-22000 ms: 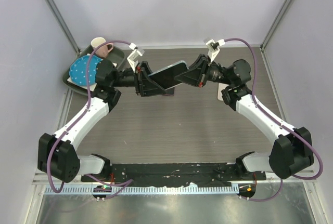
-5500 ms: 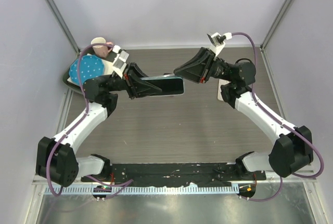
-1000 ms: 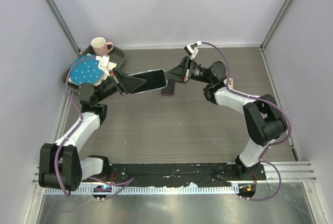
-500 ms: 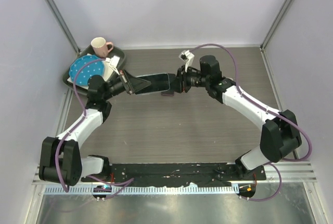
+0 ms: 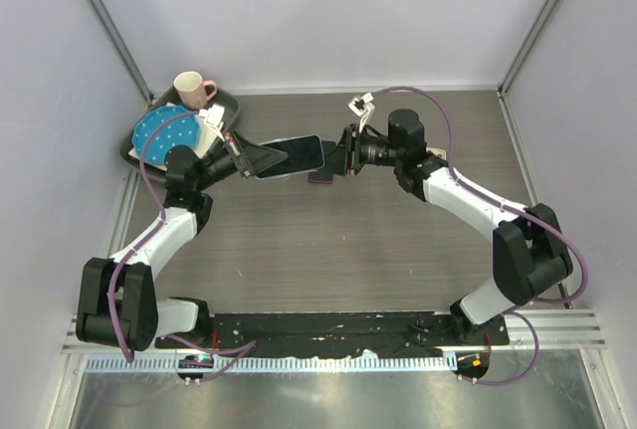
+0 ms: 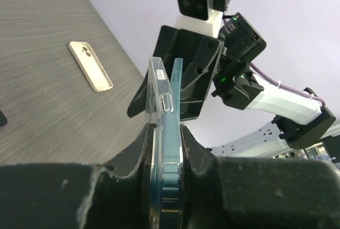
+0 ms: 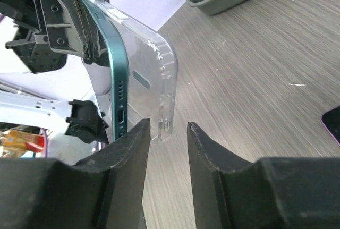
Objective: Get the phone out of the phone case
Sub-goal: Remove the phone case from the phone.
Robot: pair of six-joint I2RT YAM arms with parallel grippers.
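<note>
Above tabletop (image 5: 328, 250) centre I see left pincer (image 6: 166, 130) clamped on phone (image 7: 114, 69); case (image 7: 159, 80) corner points into parted jaws of right pincer (image 7: 166, 128).

Bright, even, diffuse light; shadows on the table (image 5: 328, 250) under the left pincer (image 5: 263, 158) are faint. Wrist views: near fingers (image 7: 119, 186) dark and blurred; beyond them the case (image 7: 159, 75) is sharp.
</note>
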